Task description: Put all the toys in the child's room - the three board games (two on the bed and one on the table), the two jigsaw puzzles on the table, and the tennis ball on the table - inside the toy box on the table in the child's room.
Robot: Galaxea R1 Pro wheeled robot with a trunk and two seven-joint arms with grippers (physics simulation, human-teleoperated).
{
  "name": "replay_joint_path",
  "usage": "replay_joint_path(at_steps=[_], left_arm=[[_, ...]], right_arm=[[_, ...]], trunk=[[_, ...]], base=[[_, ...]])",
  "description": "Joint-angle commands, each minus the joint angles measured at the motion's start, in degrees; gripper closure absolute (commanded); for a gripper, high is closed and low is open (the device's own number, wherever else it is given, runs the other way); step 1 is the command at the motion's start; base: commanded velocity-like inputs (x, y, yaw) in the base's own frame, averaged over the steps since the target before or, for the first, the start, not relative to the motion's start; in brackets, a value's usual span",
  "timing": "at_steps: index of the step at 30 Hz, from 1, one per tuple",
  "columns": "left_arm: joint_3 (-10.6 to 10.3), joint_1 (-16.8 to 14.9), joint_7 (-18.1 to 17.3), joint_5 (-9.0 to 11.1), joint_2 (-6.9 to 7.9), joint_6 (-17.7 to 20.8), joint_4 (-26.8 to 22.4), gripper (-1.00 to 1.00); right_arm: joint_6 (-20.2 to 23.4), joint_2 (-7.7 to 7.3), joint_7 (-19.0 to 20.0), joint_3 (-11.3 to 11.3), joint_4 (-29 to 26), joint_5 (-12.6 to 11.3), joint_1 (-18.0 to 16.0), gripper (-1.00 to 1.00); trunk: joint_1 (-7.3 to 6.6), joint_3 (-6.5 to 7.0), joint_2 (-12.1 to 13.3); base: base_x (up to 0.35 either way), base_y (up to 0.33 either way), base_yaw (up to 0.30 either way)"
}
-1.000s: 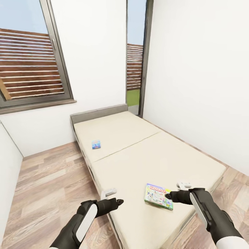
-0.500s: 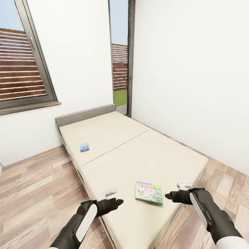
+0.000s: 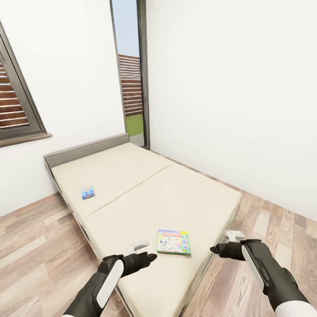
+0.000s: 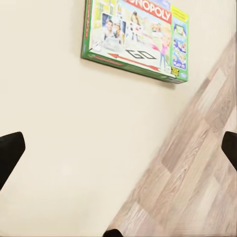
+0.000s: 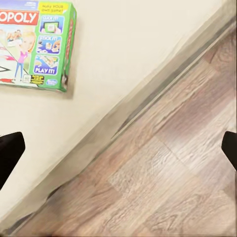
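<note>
Head view: pale green-white board game [image 3: 174, 241] lies flat on the bed [image 3: 145, 193] at 6 o'clock, long axis 9-to-3; smaller blue board game [image 3: 87, 192] sits toward 8. Left gripper [image 3: 152, 256] and right gripper [image 3: 213, 249] hang empty, spread wide in the wrist views.
</note>
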Motion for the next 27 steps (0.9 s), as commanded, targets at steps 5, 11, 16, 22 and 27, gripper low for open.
replay_joint_path(at_steps=[5, 11, 16, 22, 27], left_arm=[[0.0, 0.0, 0.2, 0.3, 0.0, 0.2, -0.1, -1.0], [0.0, 0.0, 0.2, 0.3, 0.0, 0.2, -0.1, -1.0], [0.0, 0.0, 0.2, 0.3, 0.0, 0.2, -0.1, -1.0], [0.0, 0.0, 0.1, 0.3, 0.0, 0.2, -0.1, -1.0], [0.0, 0.0, 0.1, 0.3, 0.0, 0.2, 0.0, -1.0]], right_arm=[[0.3, -0.03, 0.0, -0.1, 0.0, -0.4, 0.0, -1.0], [0.3, -0.03, -0.1, -0.1, 0.0, -0.4, 0.0, -1.0], [0.3, -0.05, 0.0, -0.1, 0.0, -0.4, 0.0, -1.0], [0.3, -0.05, -0.1, -0.1, 0.0, -0.4, 0.0, -1.0], [0.3, -0.03, -0.1, -0.1, 0.0, -0.4, 0.0, -1.0]], trunk=[[0.0, -0.06, 0.0], [0.0, -0.06, 0.0], [0.0, -0.06, 0.0], [0.0, -0.06, 0.0], [0.0, -0.06, 0.0]], base=[[0.0, 0.001, -0.281], [0.0, 0.0, -0.282], [0.0, 0.0, -0.282], [0.0, 0.0, -0.282], [0.0, 0.0, -0.266]])
